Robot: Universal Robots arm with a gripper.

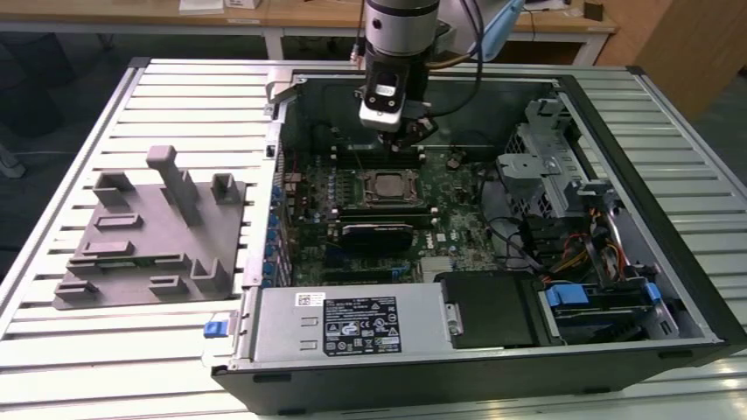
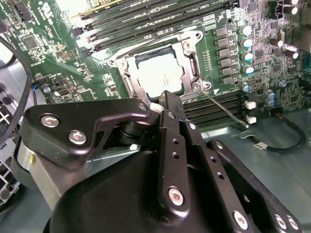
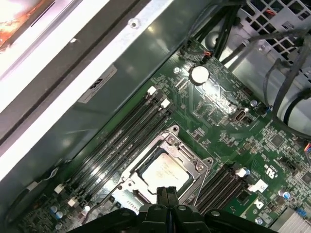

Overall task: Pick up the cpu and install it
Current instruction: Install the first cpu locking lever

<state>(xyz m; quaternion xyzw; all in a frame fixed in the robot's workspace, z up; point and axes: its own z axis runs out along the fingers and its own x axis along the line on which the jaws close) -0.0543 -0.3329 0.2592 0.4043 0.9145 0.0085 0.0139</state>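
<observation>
While the arm is hanging over the open computer case, the scene is reading like this:

Gripper: the gripper (image 1: 397, 133) is hovering inside the case (image 1: 688, 289), just above the board and a little toward the back wall from the socket in the exterior view. In both wrist views its dark fingers (image 3: 165, 198) are pressing together with no gap showing, and nothing is sitting between them (image 2: 167, 104).

Cpu: the cpu (image 3: 164, 173) is lying flat inside the socket frame (image 3: 197, 162), its pale silver top facing up. It is showing in the second wrist view (image 2: 161, 77) and in the exterior view (image 1: 386, 185) as well. The fingertips are standing just beside its edge; whether they are touching it I cannot tell, since the fingers are covering that spot.

Socket frame: the metal frame is ringing the chip on the green motherboard (image 1: 450, 188), and a thin lever (image 2: 224, 109) is slanting out from one corner.

Memory slots: dark slots (image 3: 121, 141) are running along both sides of the socket.

Grey fixture: a grey block with upright posts (image 1: 157, 232) is resting on the slatted table (image 1: 70, 350), close beside the case on the exterior view's left.

Power supply: a silver box (image 1: 338, 324) is sitting at the case's near edge.
</observation>
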